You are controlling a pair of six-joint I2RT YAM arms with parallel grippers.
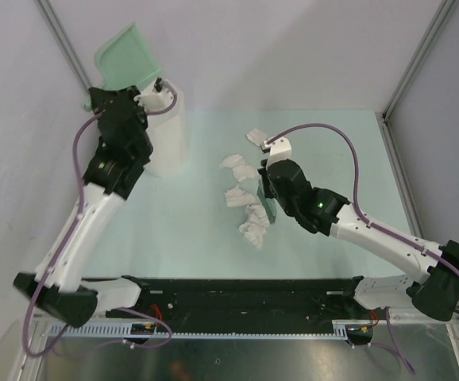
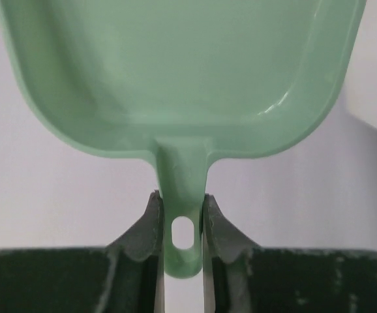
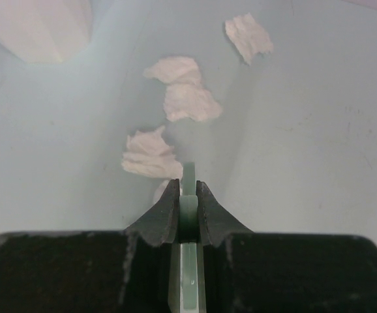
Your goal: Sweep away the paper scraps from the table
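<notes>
Several crumpled white paper scraps [image 1: 237, 195] lie in a loose line on the mint-green table [image 1: 182, 238], from the middle toward the back. My right gripper [image 1: 271, 190] is well above the table near them, shut on a thin flat green tool [image 1: 268, 204]. In the right wrist view the tool [image 3: 188, 175] stands edge-on between the jaws of the right gripper [image 3: 188, 190], with the nearest scrap [image 3: 149, 154] just left of it and more scraps [image 3: 190, 103] beyond. My left gripper [image 1: 134, 99] is raised at the back left, shut on the handle [image 2: 183, 189] of a green dustpan [image 2: 175, 72].
A tall white bin [image 1: 166, 135] stands at the back left of the table, under the left gripper and dustpan [image 1: 126, 55]. Its corner shows in the right wrist view [image 3: 42, 26]. Grey walls and metal rails edge the table; a black rail runs along the front.
</notes>
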